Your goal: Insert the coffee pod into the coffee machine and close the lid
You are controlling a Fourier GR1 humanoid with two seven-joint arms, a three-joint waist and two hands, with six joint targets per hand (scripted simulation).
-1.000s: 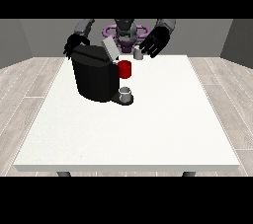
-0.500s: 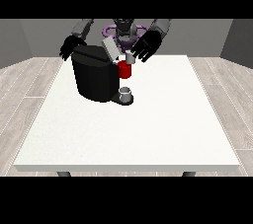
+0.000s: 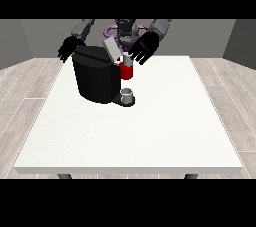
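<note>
**Holdings at the coffee machine, lid raised**

1. Tabletop [image 3: 150, 131]. Large white slab carrying everything below; both hands hang over its far edge.

2. Coffee machine [image 3: 97, 81]. Black, bulky body, standing just below and between the two hands. Judged heavy and rigid; unlikely to shift under a light push.

3. Lid [image 3: 112, 50]. Pale grey flap, hinged at the machine's top and tilted up, open. It sits just beside the hand at the view's right, on its inner side. Judged stiff and light; best pressed down on its free upper end, with flat fingers rather than a pinch.

4. Hand at the view's right [image 3: 145, 49]. Black, fingers spread and fairly straight, palm turned down towards the brew head, holding the small grey pod. The forearm reaches in from the shoulder above.

5. Hand at the view's left [image 3: 70, 48]. Black, fingers relaxed and hanging, empty, just behind the machine's rear top corner, apart from the lid.

6. Coffee pod [image 3: 127, 71]. Grey, small, cylindrical, held just above the machine's red pod holder by the hand at the view's right. Judged light, thin-walled, and smooth-sided, so easily crushed; take by the sides if reseating is needed.

7. Cup [image 3: 127, 93]. Small grey vessel on the drip base, below the pod, farthest from either hand.
</note>
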